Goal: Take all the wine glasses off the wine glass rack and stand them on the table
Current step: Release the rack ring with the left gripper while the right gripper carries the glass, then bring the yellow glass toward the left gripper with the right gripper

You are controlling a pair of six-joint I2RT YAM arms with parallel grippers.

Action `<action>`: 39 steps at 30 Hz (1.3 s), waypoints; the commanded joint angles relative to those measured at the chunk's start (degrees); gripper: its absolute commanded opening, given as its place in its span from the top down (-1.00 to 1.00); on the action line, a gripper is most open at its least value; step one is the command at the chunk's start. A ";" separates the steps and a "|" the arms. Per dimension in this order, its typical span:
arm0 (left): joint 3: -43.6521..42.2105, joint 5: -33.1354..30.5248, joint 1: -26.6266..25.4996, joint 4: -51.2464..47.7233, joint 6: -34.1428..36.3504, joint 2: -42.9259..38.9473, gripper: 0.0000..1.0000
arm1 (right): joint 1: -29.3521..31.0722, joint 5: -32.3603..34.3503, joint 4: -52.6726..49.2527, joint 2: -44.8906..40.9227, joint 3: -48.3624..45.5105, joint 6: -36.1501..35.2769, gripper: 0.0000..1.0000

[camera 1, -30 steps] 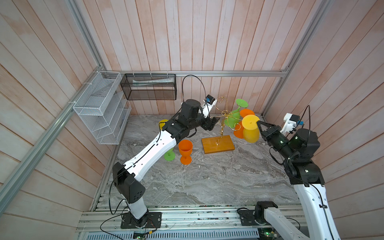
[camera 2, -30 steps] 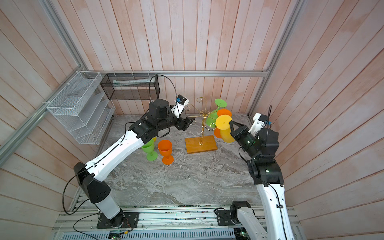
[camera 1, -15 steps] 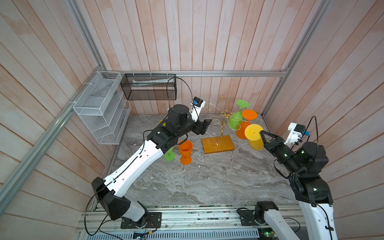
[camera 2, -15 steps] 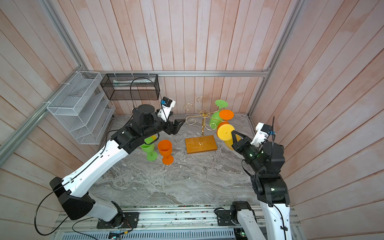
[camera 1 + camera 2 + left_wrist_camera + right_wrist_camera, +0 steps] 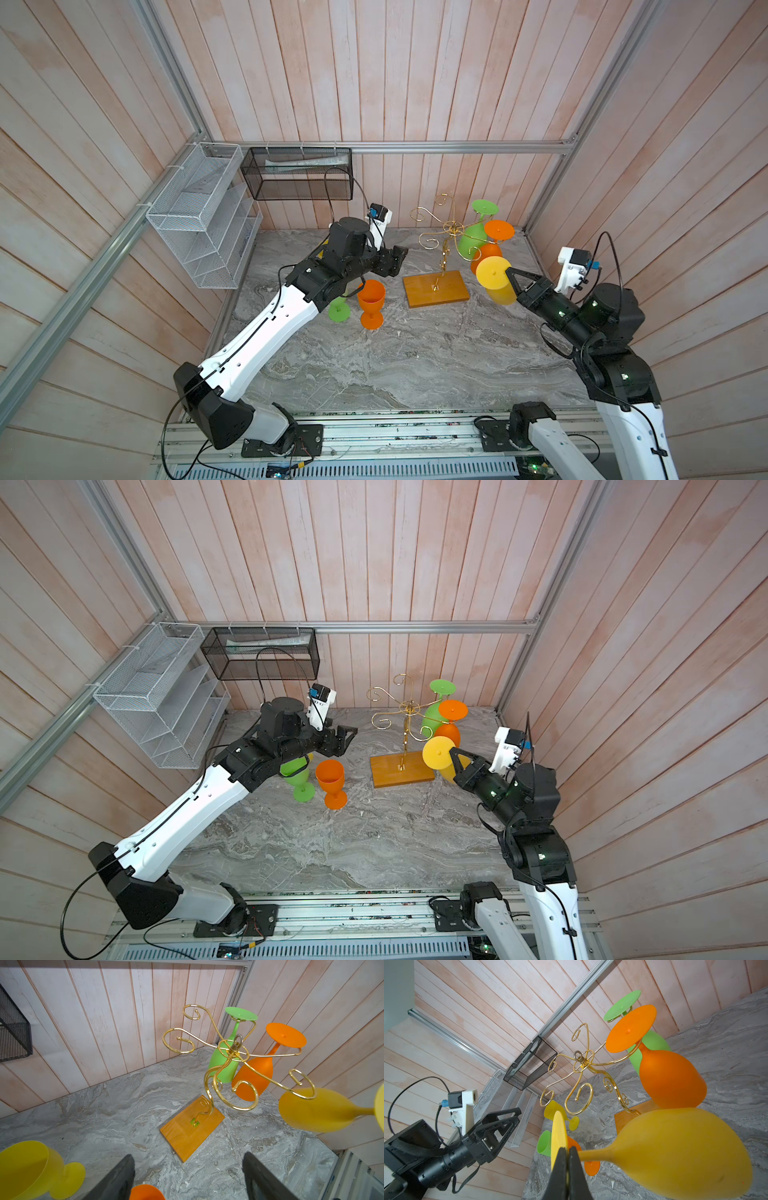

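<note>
Marble-patterned tabletop (image 5: pixel 395 365) and pale plank walls frame your workspace. Your yellow wine glass (image 5: pixel 500 293) is off the wine glass rack (image 5: pixel 235 1046). It hangs in the air just beside the rack, on the right in both top views, tipped far off vertical. Your right gripper (image 5: pixel 568 1154) is pinched tight on the edge of its round foot. The curled gold arm (image 5: pixel 304 1086) nearest the glass is empty.

On the far side of the rack, a green glass (image 5: pixel 471 242) and an orange glass (image 5: pixel 487 252) hang upside down from their arms, feet on top. The rack's wooden base (image 5: pixel 422 289) lies flat on the marble.

To the left of the rack, your left gripper (image 5: pixel 348 737) hovers above the table with its fingers spread wide and nothing between them. Under that arm, an orange goblet (image 5: pixel 371 296) stands upright, with a green goblet (image 5: pixel 297 774) just beside it. A second yellow goblet (image 5: pixel 25 1167) sits near them. A white mesh basket (image 5: pixel 199 216) and a black mesh basket (image 5: pixel 297 176) hang on the walls.
</note>
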 commanded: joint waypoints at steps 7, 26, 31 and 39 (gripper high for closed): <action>-0.71 1.67 4.59 -6.54 -7.50 -2.94 -0.66 | 16.05 6.55 4.16 1.58 -1.73 -1.02 1.00; -4.76 18.43 21.98 -14.27 -21.89 -12.83 -0.56 | 55.71 25.56 26.81 27.90 8.91 -31.52 1.00; -2.58 19.71 24.93 -18.75 -25.60 -13.15 -0.55 | 55.70 23.88 32.10 29.81 7.91 -40.08 1.00; 4.69 19.66 26.49 -27.92 -32.99 -10.95 -0.53 | 55.67 24.21 44.36 30.22 1.59 -58.10 1.00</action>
